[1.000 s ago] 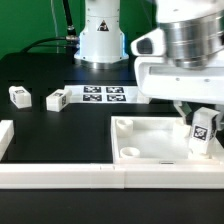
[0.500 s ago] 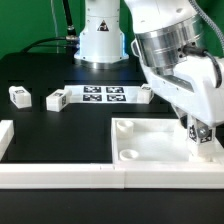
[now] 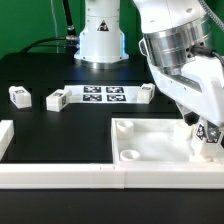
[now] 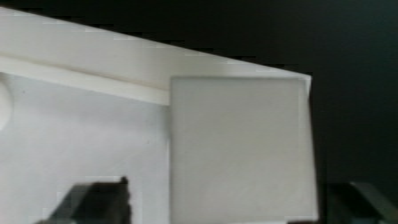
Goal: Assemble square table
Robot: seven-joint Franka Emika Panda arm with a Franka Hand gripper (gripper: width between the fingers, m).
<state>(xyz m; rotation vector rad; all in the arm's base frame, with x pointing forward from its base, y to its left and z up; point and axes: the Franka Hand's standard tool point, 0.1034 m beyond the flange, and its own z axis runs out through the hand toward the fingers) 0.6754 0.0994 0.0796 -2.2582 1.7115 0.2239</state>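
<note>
Gripper (image 3: 204,127) fingers are seen, in the exterior view, open around one upright leg block (image 3: 208,140), which is over the corner of the square tabletop (image 3: 150,140) nearest the exterior view's right; whether the block is seated in that corner's socket cannot be told. The tabletop is laid rim-up on the black table (image 3: 60,130), pressed against a long white border bar (image 3: 60,176). Three loose leg blocks (image 3: 58,99) are scattered farther back, two towards the exterior view's left and one just beside the marker board (image 3: 104,95). In the wrist view, the leg block (image 4: 240,150) is shown as a broad white slab between the dark, blurred fingers (image 4: 98,200) of the gripper (image 4: 231,205), with the tabletop (image 4: 71,130) spread behind it.
</note>
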